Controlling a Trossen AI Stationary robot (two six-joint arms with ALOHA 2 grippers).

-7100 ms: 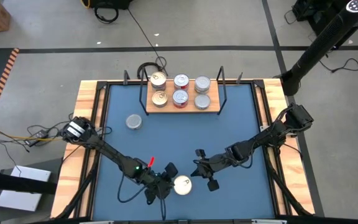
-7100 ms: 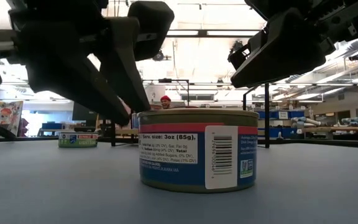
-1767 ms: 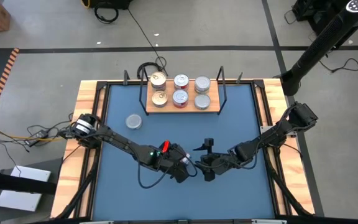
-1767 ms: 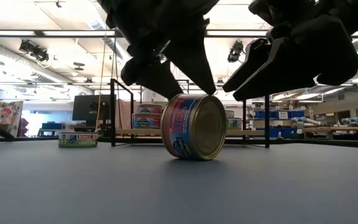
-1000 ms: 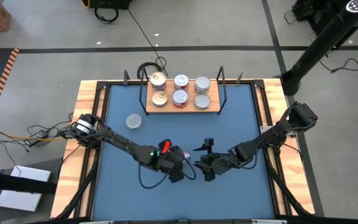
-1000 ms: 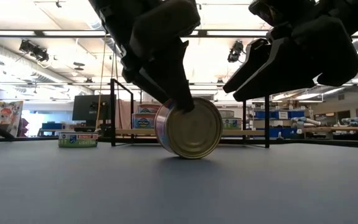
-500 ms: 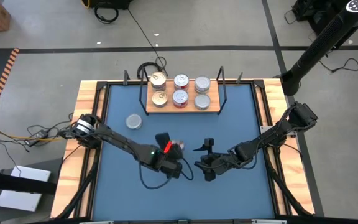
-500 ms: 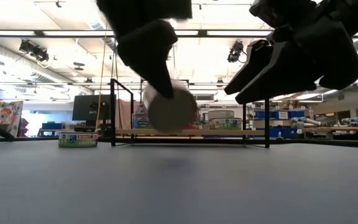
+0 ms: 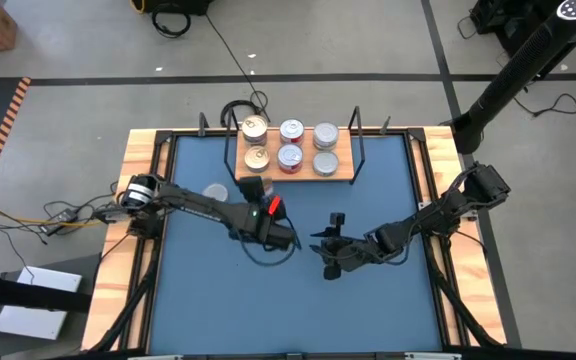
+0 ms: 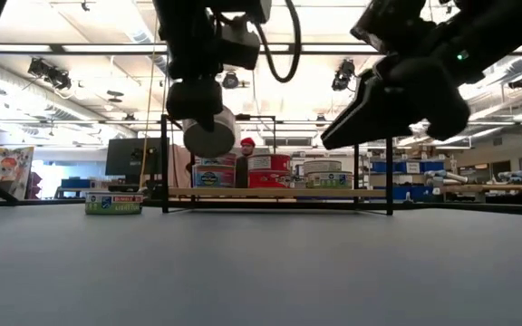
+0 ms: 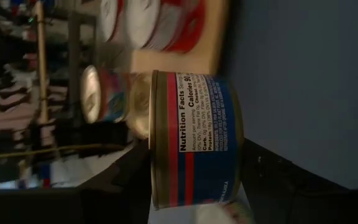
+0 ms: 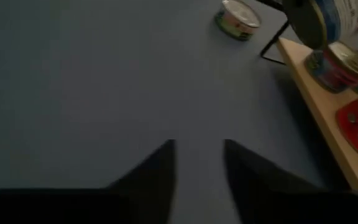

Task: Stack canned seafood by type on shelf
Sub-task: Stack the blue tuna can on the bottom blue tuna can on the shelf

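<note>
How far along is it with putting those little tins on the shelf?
Six tins already sit on the shelf. The left claw grips a blue-and-red tin in the air close to the shelf's left end. One loose tin waits on the blue table; the right claw hovers empty mid-table.

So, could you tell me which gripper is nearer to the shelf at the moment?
Left. The left gripper, shut on a can, hangs just in front of the shelf; the right gripper hovers farther back over the table.
</note>
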